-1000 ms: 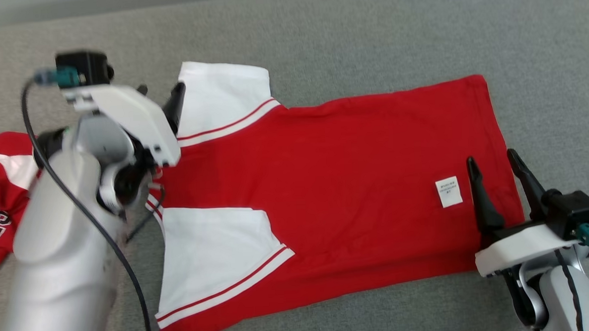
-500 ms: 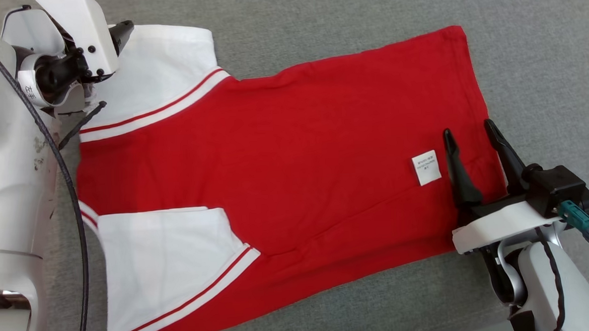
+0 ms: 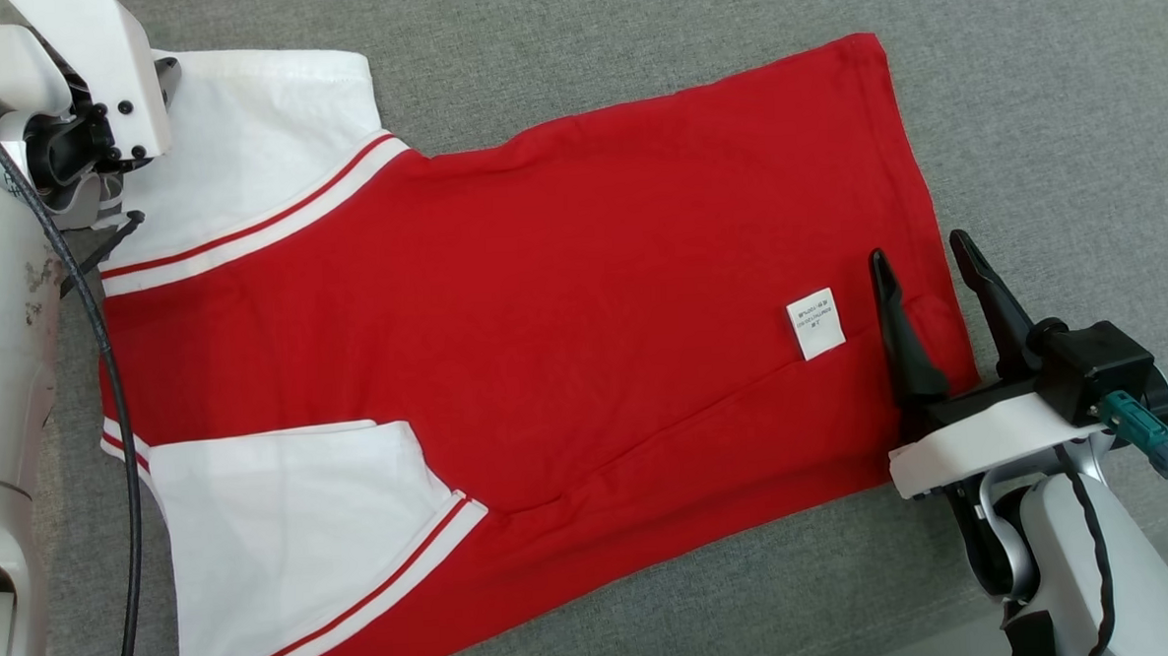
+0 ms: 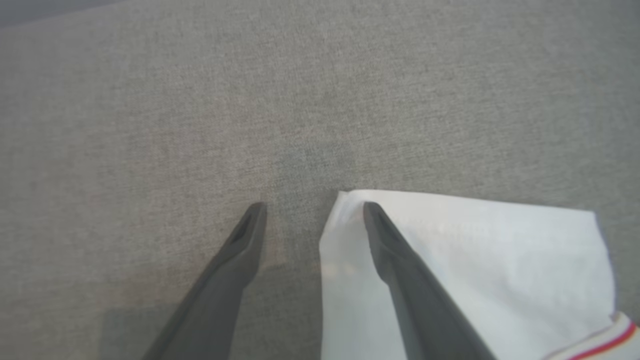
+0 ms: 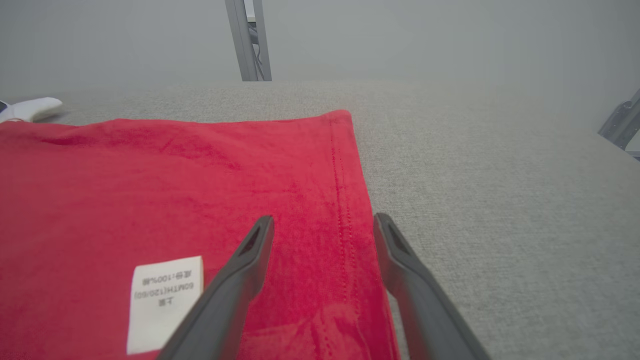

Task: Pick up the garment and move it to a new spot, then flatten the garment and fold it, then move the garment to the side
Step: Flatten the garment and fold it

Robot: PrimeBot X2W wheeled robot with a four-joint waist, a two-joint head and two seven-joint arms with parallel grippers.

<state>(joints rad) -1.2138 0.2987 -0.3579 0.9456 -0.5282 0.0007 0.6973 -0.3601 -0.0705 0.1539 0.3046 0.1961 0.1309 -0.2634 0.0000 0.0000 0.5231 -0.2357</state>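
I'm looking at a grey, woven surface [image 3: 1047, 101] under soft, even light. In the right wrist view, a grey metal frame post [image 5: 247, 40] stands past its far edge, and a second strut [image 5: 619, 124] shows at the right. Behind them is what may be a plain pale wall [image 5: 425, 35], too blurred to be sure.

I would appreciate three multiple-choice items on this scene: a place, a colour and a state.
1. Where is the small white rectangular label on the red short-sleeved fabric shirt? A near the hem, beside the right gripper; B on a sleeve; C at the collar.
2. What colour are the sleeves? A blue; B white with red stripes; C all red.
3. How is the left gripper? A shut on cloth; B shut, empty; C open.
Answers: A, it lies by the hem next to that gripper; B, white panels with red-striped edges; C, its jaws stand apart.
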